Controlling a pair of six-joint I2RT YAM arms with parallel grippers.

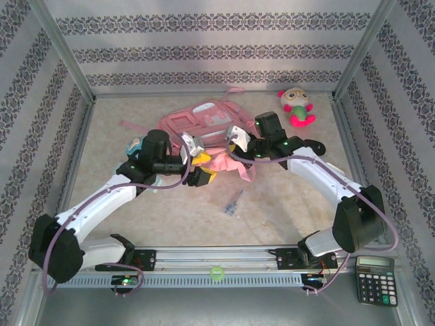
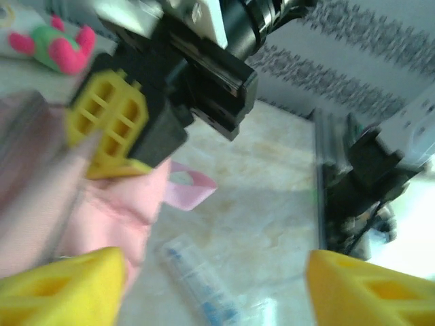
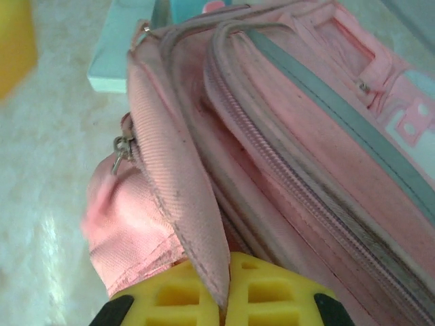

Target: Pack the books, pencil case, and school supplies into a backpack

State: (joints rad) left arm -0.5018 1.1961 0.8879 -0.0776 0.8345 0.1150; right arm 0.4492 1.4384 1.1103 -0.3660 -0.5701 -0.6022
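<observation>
The pink backpack [image 1: 204, 122] lies at the back middle of the table. My right gripper [image 3: 228, 299] is shut on the edge of a pink flap [image 3: 190, 204] of the backpack, pinched between its yellow fingers; from above it sits at the bag's front edge [image 1: 236, 153]. My left gripper [image 2: 216, 292] is open, its yellow fingers [image 2: 61, 288] wide apart, just left of the flap [image 1: 205, 168]. A clear packet with bluish contents [image 2: 200, 285] lies on the table below those fingers. A pale teal piece [image 3: 126, 47] sits beside the backpack. The books and the pencil case are hidden.
A pink-and-green plush toy [image 1: 297, 106] rests at the back right. A black calculator [image 1: 375, 278] lies at the near right corner. A small green ball [image 1: 217, 272] sits on the front rail. Patterned walls and metal frame posts enclose the table.
</observation>
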